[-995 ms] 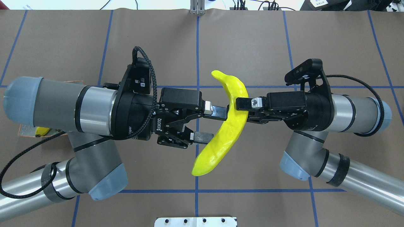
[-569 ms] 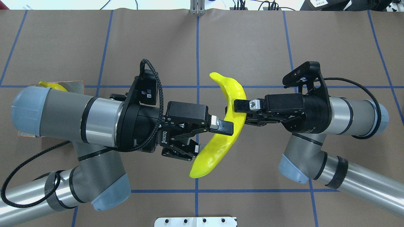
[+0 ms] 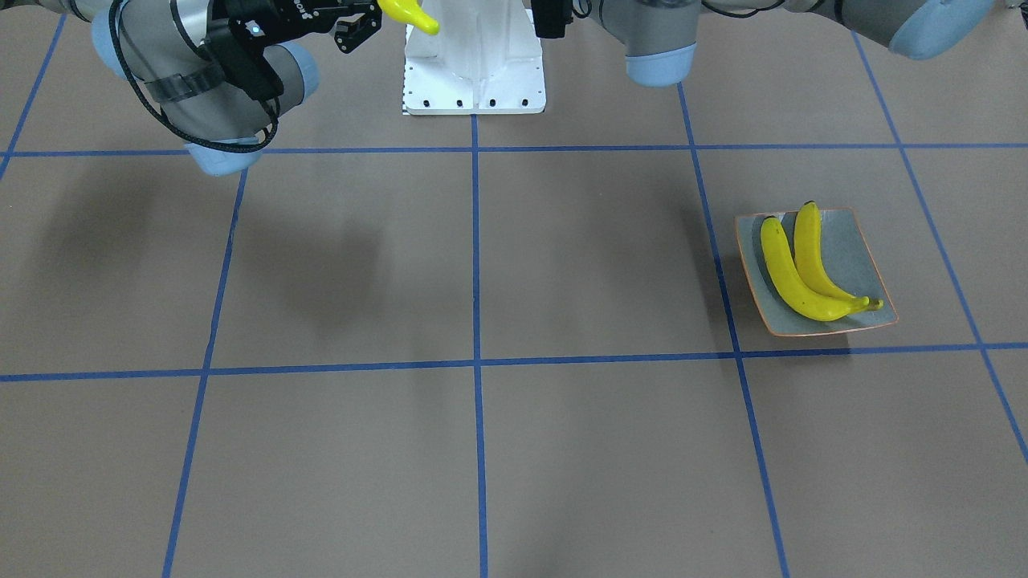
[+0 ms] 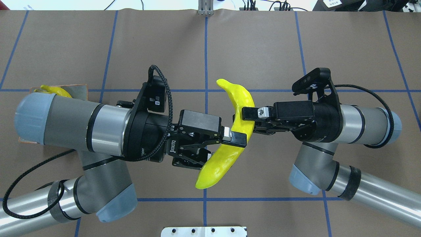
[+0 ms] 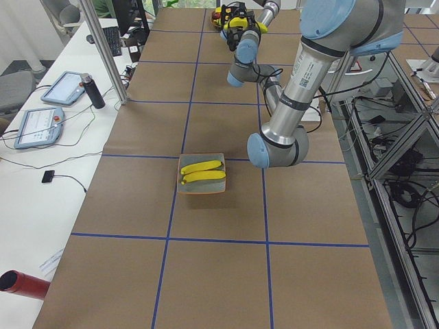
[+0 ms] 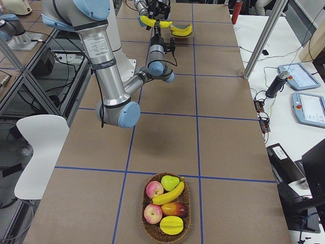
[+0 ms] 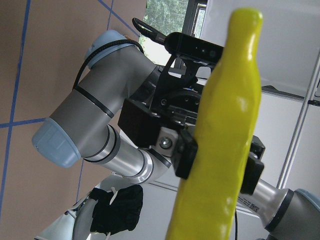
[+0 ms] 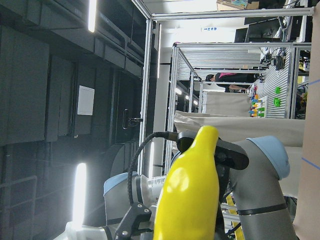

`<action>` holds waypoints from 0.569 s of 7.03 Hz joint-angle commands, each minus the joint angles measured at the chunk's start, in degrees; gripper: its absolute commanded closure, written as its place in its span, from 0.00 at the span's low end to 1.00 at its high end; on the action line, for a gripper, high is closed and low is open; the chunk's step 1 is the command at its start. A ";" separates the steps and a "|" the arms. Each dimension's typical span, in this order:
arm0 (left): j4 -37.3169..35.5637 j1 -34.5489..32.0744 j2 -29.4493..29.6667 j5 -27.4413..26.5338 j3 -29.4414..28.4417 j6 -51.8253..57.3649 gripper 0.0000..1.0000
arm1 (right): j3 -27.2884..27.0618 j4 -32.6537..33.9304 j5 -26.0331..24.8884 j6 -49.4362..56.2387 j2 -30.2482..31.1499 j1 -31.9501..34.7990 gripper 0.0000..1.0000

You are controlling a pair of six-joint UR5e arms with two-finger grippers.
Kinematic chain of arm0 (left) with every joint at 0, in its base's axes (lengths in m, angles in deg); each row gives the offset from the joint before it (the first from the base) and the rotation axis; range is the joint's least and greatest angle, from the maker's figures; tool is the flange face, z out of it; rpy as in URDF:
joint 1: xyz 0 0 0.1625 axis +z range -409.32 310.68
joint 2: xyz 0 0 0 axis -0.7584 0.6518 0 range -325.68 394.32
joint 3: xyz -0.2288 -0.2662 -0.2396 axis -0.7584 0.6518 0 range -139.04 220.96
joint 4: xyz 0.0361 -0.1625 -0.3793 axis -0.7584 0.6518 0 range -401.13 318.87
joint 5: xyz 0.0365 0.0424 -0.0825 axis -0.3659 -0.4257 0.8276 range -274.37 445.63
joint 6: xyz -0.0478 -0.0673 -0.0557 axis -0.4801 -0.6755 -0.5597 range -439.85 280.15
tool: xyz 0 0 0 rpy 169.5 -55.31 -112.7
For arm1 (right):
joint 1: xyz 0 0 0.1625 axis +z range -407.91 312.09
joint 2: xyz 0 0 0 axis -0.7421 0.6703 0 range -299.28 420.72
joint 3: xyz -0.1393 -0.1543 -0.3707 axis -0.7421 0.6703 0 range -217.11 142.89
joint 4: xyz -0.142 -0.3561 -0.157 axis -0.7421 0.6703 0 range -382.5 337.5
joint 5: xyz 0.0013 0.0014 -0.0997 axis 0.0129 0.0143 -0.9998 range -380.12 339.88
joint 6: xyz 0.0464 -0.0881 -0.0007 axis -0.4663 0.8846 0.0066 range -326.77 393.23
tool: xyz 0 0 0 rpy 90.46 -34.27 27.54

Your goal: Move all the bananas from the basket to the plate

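Observation:
A yellow banana (image 4: 236,131) hangs in the air over the table's middle, held by my right gripper alone. My right gripper (image 4: 245,118) is shut on its upper half. My left gripper (image 4: 223,148) is still open, closing around its lower half, with one finger (image 4: 235,139) across the top and the other mostly hidden beneath. The grey-green plate (image 3: 851,249) lies under my left arm and holds two bananas (image 3: 783,273) (image 3: 815,257) side by side. At the far right end of the table, the wicker basket (image 6: 147,226) holds another banana (image 6: 167,193).
Apples, a pear and other fruit (image 6: 155,213) fill the basket beside the banana. The white base mount (image 3: 474,72) sits at the robot's edge of the table. A side desk with tablets (image 6: 307,109) and metal posts (image 5: 103,48) runs along the far side.
My left gripper has advanced to the right and begun to close around the banana's lower half. The right gripper, still holding the banana, has drifted slightly left.

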 commanded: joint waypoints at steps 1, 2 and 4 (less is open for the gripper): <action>0.02 0.06 -0.08 0.03 -0.09 0.16 0.40 | 0.10 -0.01 -0.14 0.03 0.08 -0.36 1.00; 0.02 0.06 -0.09 0.03 -0.09 0.24 0.45 | 0.10 -0.01 -0.49 0.12 -0.01 -0.54 1.00; 0.02 -0.03 -0.17 0.12 -0.09 0.16 0.52 | 0.18 -0.01 -0.67 0.21 -0.01 -0.71 1.00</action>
